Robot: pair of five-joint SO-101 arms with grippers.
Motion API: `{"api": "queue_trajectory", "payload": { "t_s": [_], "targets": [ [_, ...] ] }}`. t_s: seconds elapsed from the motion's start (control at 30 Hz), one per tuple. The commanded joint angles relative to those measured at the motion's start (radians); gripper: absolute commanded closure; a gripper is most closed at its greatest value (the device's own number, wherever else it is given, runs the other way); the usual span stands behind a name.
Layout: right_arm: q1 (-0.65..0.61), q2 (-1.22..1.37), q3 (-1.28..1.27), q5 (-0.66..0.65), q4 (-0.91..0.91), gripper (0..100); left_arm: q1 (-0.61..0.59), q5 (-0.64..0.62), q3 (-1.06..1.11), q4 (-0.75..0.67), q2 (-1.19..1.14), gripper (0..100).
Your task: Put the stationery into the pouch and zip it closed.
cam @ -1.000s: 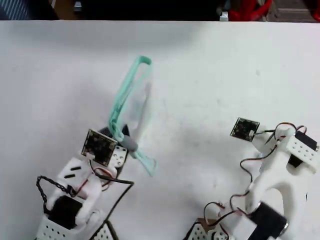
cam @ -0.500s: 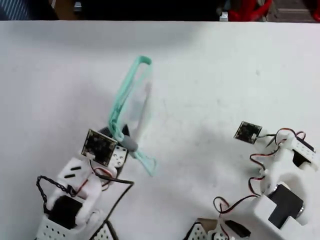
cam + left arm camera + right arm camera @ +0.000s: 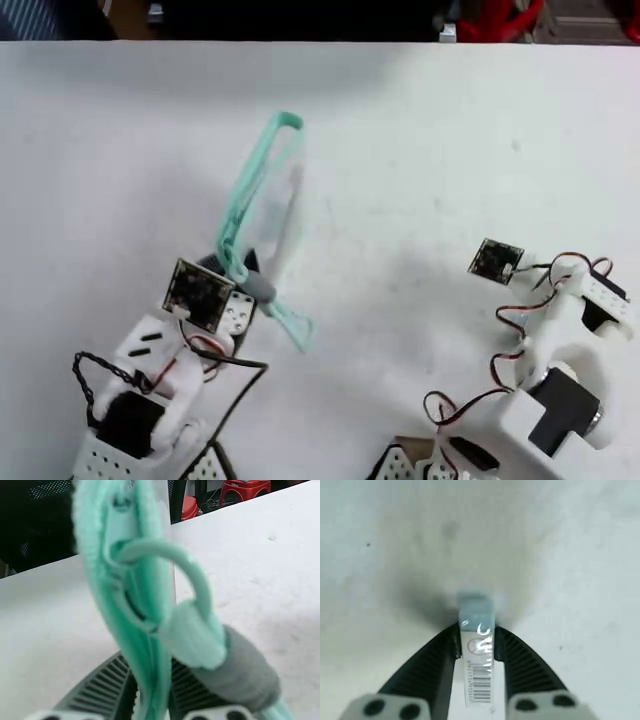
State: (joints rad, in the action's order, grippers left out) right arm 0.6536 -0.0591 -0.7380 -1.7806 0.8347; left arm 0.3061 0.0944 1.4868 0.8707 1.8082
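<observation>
A mint-green pouch stands on edge on the white table, left of centre. My left gripper is shut on the pouch at its near end, just below the ring-shaped zipper pull and a grey sleeve. In the high view the left arm sits at the front left, beside the pouch's lower end. My right gripper is shut on a small white stationery piece with a barcode and a pale blue tip, pointing down close to the table. The right arm is at the front right.
Loose red and black wires loop around the right arm, and a black cable trails from the left arm. The table's far edge borders a dark background with red stools.
The right arm swung and drew back toward the front right, its camera board shifting slightly right. The left arm and the pouch have not moved.
</observation>
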Motion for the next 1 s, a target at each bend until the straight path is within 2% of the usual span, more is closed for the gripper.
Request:
{"api": "queue_trajectory", "payload": {
  "t_s": [0.0, 0.13, 0.33, 0.53, 0.67, 0.83, 0.97],
  "targets": [
    [-0.012, -0.18, 0.008, -0.008, 0.125, 98.1, 0.016, 0.009, -0.005, -0.028, 0.012, 97],
    [-0.03, -0.363, 0.005, -0.009, 0.3, 98.1, 0.016, 0.009, -0.005, -0.028, 0.012, 97],
    [-0.116, -0.492, 0.011, 0.028, 0.479, 98.1, 0.016, 0.009, -0.005, -0.028, 0.012, 97],
    [-0.262, -0.687, 0.015, 0.341, 0.47, 98.1, 0.016, 0.009, -0.006, -0.026, 0.012, 97],
    [-0.383, -0.901, 0.015, 0.618, 0.443, 98.1, 0.016, 0.009, -0.006, -0.026, 0.012, 97],
    [-0.456, -1.175, 0.012, 0.974, 0.346, 98.1, 0.016, 0.009, -0.006, -0.026, 0.012, 97],
    [-0.513, -1.31, 0.006, 1.077, 0.326, 98.1, 0.016, 0.009, -0.006, -0.026, 0.012, 97]
  ]
}}
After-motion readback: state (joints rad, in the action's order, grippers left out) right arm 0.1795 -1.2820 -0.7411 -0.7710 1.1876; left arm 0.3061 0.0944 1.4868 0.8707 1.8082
